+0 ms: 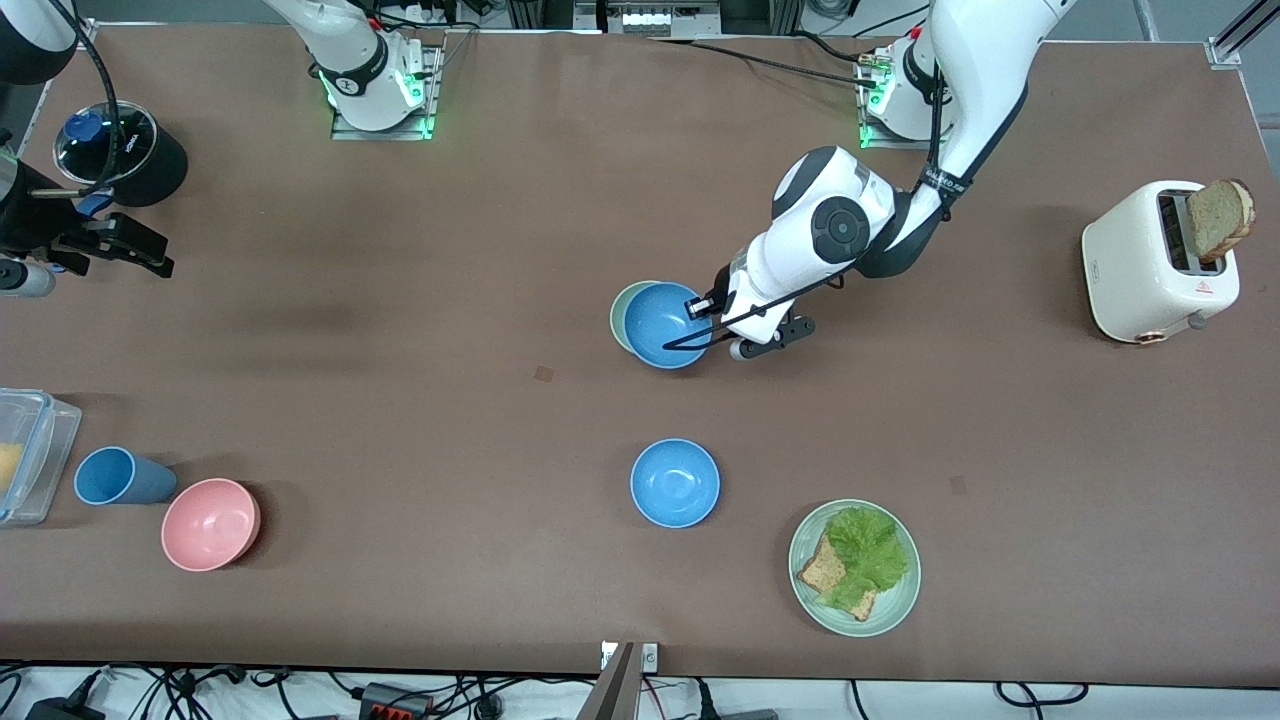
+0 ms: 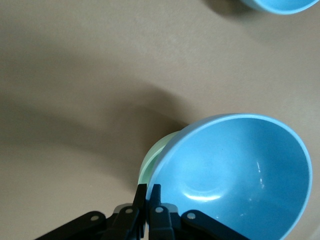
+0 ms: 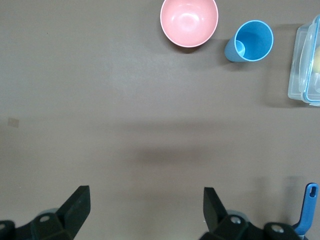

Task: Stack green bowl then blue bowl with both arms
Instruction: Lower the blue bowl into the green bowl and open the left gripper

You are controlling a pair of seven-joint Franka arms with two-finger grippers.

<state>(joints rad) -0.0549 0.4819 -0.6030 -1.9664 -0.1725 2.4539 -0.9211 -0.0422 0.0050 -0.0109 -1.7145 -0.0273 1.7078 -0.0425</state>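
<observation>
My left gripper (image 1: pixel 703 305) is shut on the rim of a blue bowl (image 1: pixel 665 325) at mid table. The bowl tilts over the pale green bowl (image 1: pixel 619 311), which shows only as a sliver beneath it. In the left wrist view the fingers (image 2: pixel 142 196) pinch the blue bowl's (image 2: pixel 235 175) edge, with the green bowl's (image 2: pixel 150 164) rim just under it. Whether the two bowls touch I cannot tell. A second blue bowl (image 1: pixel 675 483) stands alone, nearer the front camera. My right gripper (image 1: pixel 115 243) waits open over the right arm's end of the table, nothing between its fingers (image 3: pixel 80 205).
A pink bowl (image 1: pixel 210 523), a blue cup (image 1: pixel 115 476) and a clear lidded box (image 1: pixel 30 455) sit at the right arm's end. A black jar (image 1: pixel 125 155) stands near the right gripper. A green plate (image 1: pixel 895 610) with lettuce and toast lies beside the lone blue bowl. A toaster (image 1: pixel 1140 265) stands at the left arm's end.
</observation>
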